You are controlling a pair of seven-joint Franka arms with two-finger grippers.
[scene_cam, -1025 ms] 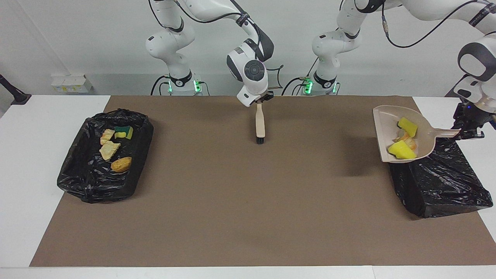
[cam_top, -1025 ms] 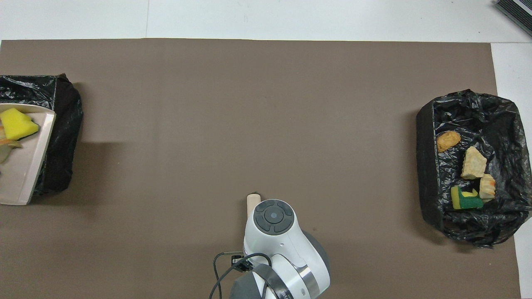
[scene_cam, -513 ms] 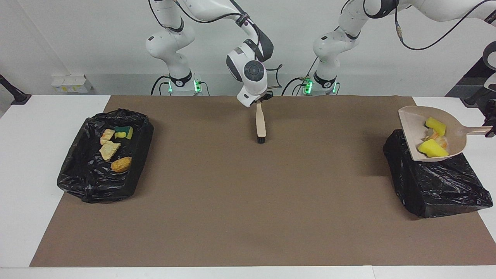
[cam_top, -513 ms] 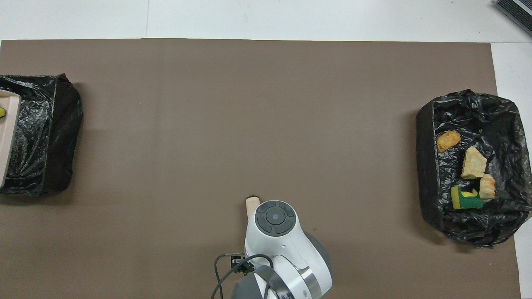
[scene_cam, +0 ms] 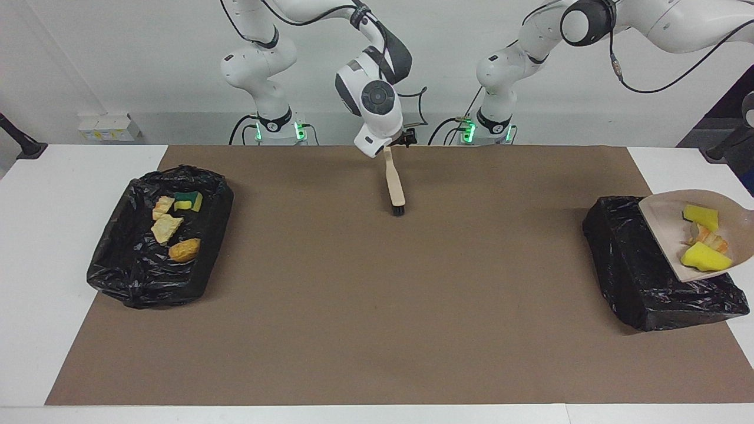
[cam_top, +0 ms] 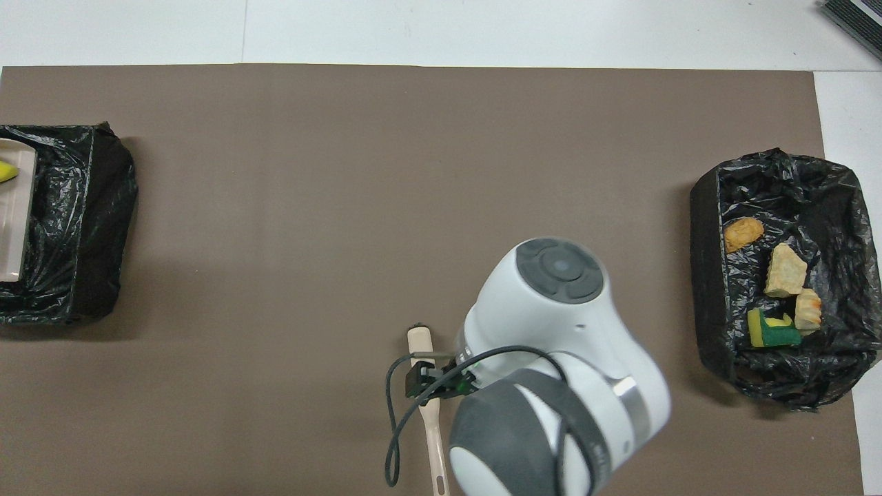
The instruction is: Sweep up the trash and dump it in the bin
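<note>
Trash (scene_cam: 171,227) is partly binned at the right arm's end, but you still must tip the loaded dustpan (scene_cam: 662,229) hanging over the other bin (scene_cam: 636,277); left jaws unseen, presumably clamping its handle, whether the right jaws hold the brush (scene_cam: 394,182) unreadable

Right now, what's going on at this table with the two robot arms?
The left arm holds the dustpan tilted over the black-lined bin at its end, yellow sponge chunks and a pastry scrap not yet dumped. Whether the right claw is open or closed on the brush mid-mat is unreadable. The other bin already holds four scraps.
</note>
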